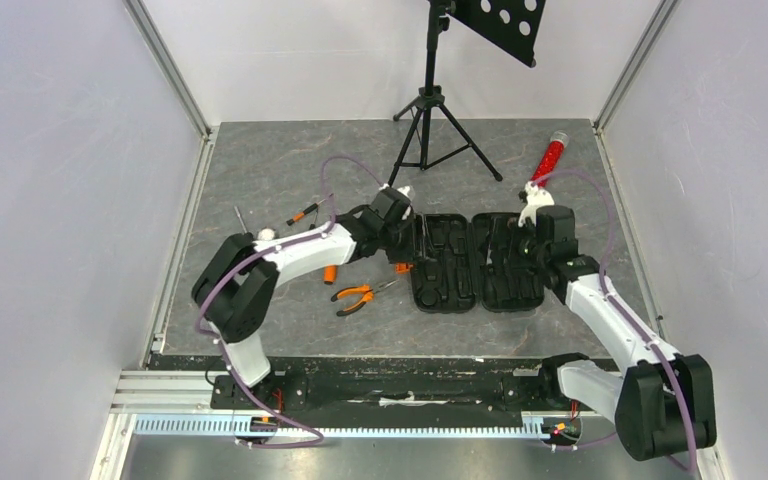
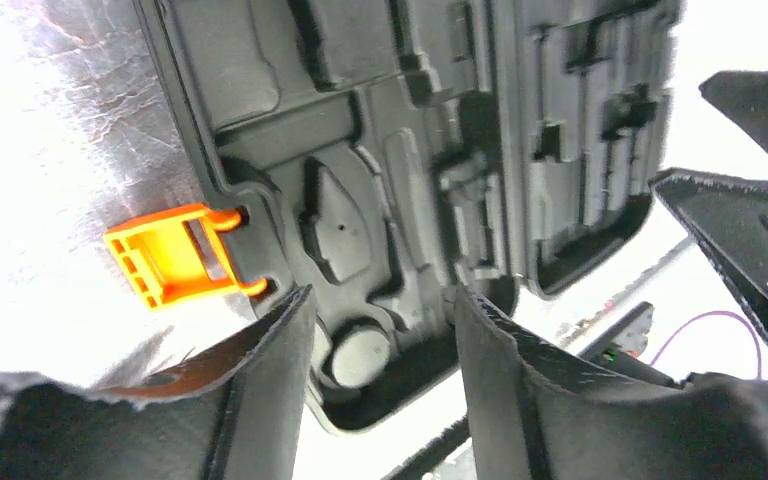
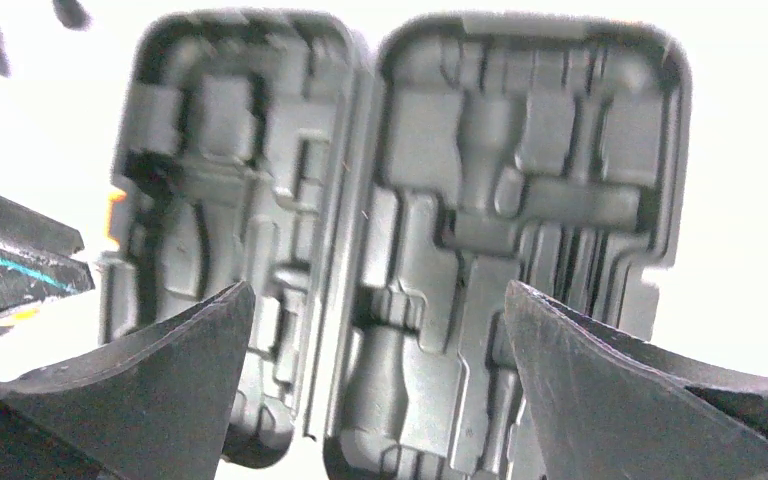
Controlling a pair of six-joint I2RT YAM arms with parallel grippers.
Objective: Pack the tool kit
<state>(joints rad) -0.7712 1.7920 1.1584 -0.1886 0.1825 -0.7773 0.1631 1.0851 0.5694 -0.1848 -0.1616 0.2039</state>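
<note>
An orange-handled screwdriver (image 1: pixel 305 212) lies on the grey table (image 1: pixel 260 170), out to the left of the left claw (image 1: pixel 400 238). The orange-and-black pliers (image 1: pixel 358 295) lie below and left of that claw, toward the arm bases, clear of the case. The left claw hangs over the left rim of the open black case (image 1: pixel 470 262). Its jaws are partly spread and nothing is between them. In its wrist view one finger (image 2: pixel 270 400) sits just beside the orange latch (image 2: pixel 175 255), which sticks out from the case's edge, and a round moulded recess shows through the gap.

The case lies flat with both halves open upward, spanning from the left claw to the right claw (image 1: pixel 533 240). The right claw hovers above the right half with its jaws spread wide, gripping nothing. Its wrist view looks down between its fingers (image 3: pixel 160 390) onto the moulded tool slots of both halves. Beyond the right claw, toward the far wall, lies a red tube (image 1: pixel 550 160). A black tripod stand (image 1: pixel 430 110) rises beyond and between the two claws.
</note>
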